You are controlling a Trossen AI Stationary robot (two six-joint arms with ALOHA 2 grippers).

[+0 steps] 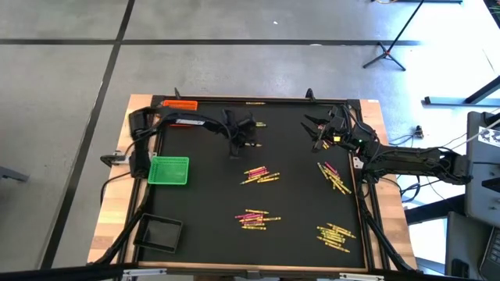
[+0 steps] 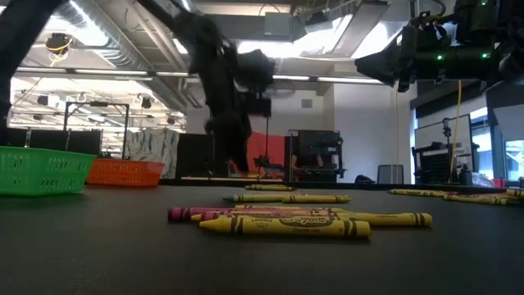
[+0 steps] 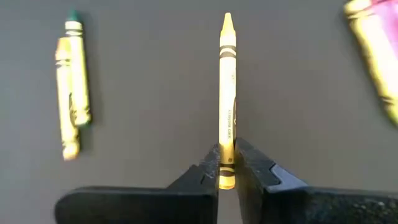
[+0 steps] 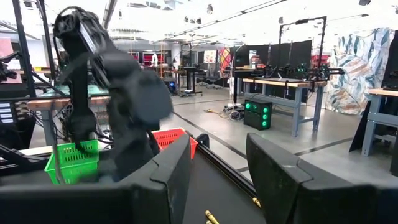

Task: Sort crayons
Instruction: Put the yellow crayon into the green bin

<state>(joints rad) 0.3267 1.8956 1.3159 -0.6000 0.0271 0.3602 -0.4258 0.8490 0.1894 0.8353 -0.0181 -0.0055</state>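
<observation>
A yellow crayon (image 3: 227,99) is pinched by the left gripper (image 3: 227,171); the right gripper's (image 4: 217,180) fingers are held spread above the counter (image 1: 203,203).

Both arms matte black, chunky jointed links, black cables along them. Left gripper (image 3: 227,177): angular black plastic fingers (image 3: 202,177). Right gripper (image 4: 217,180): broad flat black fingers (image 4: 283,174); green LEDs on wrist.

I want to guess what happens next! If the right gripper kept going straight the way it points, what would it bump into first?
Probably the left arm. The right gripper, open and raised off the table, points across the mat toward it, with the red tray and green tray behind. Depth is hard to judge, so it might pass above.
</observation>
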